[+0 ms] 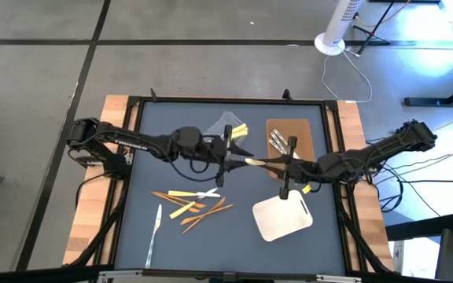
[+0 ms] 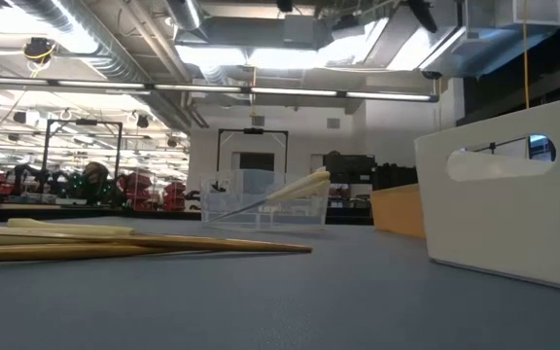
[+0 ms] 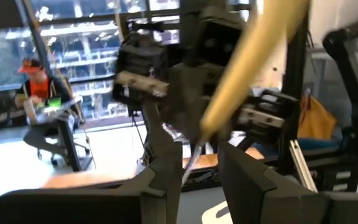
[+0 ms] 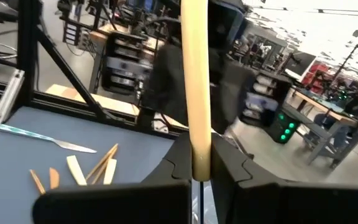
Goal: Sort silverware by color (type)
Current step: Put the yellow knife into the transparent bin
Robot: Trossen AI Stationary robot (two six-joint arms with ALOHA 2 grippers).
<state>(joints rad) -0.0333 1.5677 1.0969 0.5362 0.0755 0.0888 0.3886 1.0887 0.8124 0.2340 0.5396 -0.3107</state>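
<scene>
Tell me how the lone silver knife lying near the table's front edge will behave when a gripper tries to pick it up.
The silver knife lies flat on the mat, so fingers will probably struggle to get under it. It looks like shiny metal, so likely stiff and slippery in a pinch. Being long and thin, it may pivot if gripped off centre.

pale utensil top cut off, left pincer view blurred, tray contents too small
</scene>
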